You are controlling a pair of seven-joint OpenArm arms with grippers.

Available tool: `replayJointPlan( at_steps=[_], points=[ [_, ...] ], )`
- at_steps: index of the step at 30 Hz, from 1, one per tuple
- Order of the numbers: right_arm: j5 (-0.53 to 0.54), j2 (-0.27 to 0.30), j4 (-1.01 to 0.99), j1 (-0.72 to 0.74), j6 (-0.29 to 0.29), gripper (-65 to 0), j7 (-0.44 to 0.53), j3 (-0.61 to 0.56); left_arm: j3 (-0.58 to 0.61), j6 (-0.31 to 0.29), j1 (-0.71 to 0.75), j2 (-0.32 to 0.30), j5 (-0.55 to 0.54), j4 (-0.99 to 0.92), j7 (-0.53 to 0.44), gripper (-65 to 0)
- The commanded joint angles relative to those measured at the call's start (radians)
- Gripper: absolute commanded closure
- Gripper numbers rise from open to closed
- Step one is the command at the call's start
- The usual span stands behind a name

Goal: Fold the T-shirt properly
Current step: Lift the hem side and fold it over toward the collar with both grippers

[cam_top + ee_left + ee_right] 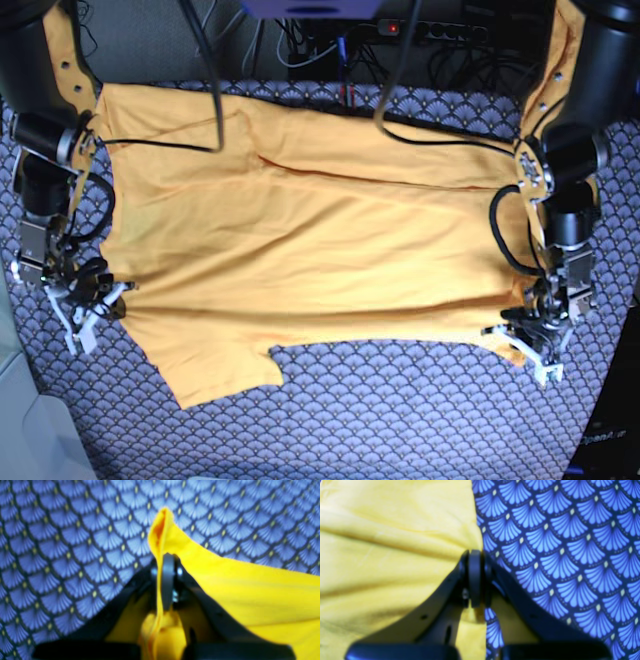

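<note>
Both pincers are clamped on cloth, so you have your grips. Your left gripper (166,562), black-fingered, pinches a raised peak at the edge of the plain yellow-orange, thin cotton short-sleeved T-shirt (300,260); in the left wrist view the fabric stands up above the closed jaws and drapes away to one side. Your right gripper (475,555) is closed on the garment's opposite edge, where creases fan out from the pinch across the yellow cloth.

From the base view, the shirt lies spread wide on the blue tablecloth (400,410) with its fan-scale pattern, stretched between your two arms. One sleeve sticks out at the near edge, close to the left gripper, and diagonal wrinkles run across the body. Cables trail over the far part of the fabric.

As for progress, you look to be partway: the far side is already folded in, and the garment is held at both ends. The rest remains to be done — bringing the near side and its sleeve in, then doubling the body over. Whether each grip catches both layers of cloth, you cannot tell from these views.
</note>
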Motion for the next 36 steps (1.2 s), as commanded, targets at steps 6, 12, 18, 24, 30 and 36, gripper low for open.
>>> replayJointPlan(
  at_steps=[6,12,18,24,30,36],
  points=[
    [0.007,-0.003,0.201,-0.082,0.000,0.0,-0.033,-0.001,-0.005,-0.096,-0.020,-0.010,-0.005,0.028,0.017,0.0],
    [0.005,-0.051,0.534,-0.220,0.000,0.0,-0.142,-0.002,-0.067,-0.107,0.049,0.021,-0.006,0.254,0.141,0.0],
    [0.005,-0.080,0.804,-0.354,0.000,0.0,-0.227,-0.002,-0.074,-0.173,0.167,0.067,-0.005,0.553,0.276,0.0],
    [0.005,-0.108,0.996,-0.492,0.000,0.0,-0.247,-0.002,-0.074,-0.174,0.261,0.073,-0.005,0.688,0.309,0.0],
    [0.008,-0.117,1.165,-0.612,0.000,0.0,-0.273,0.004,-0.103,-0.176,0.310,0.064,-0.005,0.757,0.310,0.0],
    [0.008,-0.115,1.262,-0.704,0.000,0.0,-0.273,0.004,-0.114,-0.252,0.327,0.036,-0.002,0.763,0.336,0.0]
  ],
)
